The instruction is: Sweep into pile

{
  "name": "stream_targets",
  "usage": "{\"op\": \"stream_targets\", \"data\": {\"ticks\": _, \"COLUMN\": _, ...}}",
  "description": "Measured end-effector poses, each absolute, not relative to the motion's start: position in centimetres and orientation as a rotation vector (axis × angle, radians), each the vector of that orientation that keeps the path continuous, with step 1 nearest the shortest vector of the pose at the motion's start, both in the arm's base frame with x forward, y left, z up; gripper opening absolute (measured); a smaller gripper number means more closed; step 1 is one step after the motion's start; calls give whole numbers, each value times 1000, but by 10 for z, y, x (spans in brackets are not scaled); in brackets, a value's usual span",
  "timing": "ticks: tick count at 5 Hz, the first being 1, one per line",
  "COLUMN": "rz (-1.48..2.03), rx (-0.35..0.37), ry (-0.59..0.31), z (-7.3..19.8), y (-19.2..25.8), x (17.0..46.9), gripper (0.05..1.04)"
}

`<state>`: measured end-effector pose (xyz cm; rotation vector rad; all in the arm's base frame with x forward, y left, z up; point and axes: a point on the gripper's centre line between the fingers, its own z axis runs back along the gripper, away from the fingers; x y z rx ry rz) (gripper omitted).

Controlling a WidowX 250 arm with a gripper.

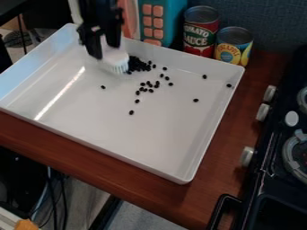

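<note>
Tray (162,134), white and shallow with raised walls, sits on the brown counter (221,152). Near its far left part we locate the tool (104,50), closed on a white brush (116,63); its two fingers stand either side of the brush, covering part of the upper body, so we cannot make out the full shape of the grip. The bristles point down and to the right, their ends beside a dense cluster of small black pieces (141,65). The pieces overlap, and the brush may mask some, so we cannot count them. Loose pieces (157,85) lie in a scatter nearer the middle, with one left of the brush and a few toward the right wall. Behind the tray stand two cans (200,33) and a teal object with pink squares (146,20), cut off at the top edge. At right, the black stove (269,166) is cropped by the frame. Below the counter, we find dark cables (54,197), their ends indistinct.
</note>
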<state>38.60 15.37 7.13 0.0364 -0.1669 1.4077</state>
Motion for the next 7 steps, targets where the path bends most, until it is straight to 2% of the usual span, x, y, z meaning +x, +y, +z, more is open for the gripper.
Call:
{"op": "stream_targets", "data": {"ticks": 1, "rz": 1573, "rx": -12, "ry": -205, "z": 100, "y": 147, "x": 350, "gripper": 685}}
{"op": "stream_targets", "data": {"ticks": 2, "rz": 1686, "rx": -61, "ry": -166, "z": 101, "y": 119, "x": 315, "gripper": 685}}
{"op": "stream_targets", "data": {"ticks": 3, "rz": 1887, "rx": -42, "ry": 5, "z": 80, "y": 91, "x": 278, "gripper": 685}}
{"op": "stream_targets", "data": {"ticks": 4, "rz": 1926, "rx": -63, "ry": -7, "z": 76, "y": 54, "x": 256, "gripper": 685}}
{"op": "stream_targets", "data": {"ticks": 6, "rz": 1942, "rx": -31, "ry": -11, "z": 46, "y": 19, "x": 247, "gripper": 685}}
{"op": "stream_targets", "data": {"ticks": 7, "rz": 1942, "rx": -31, "ry": -45, "z": 31, "y": 19, "x": 250, "gripper": 685}}
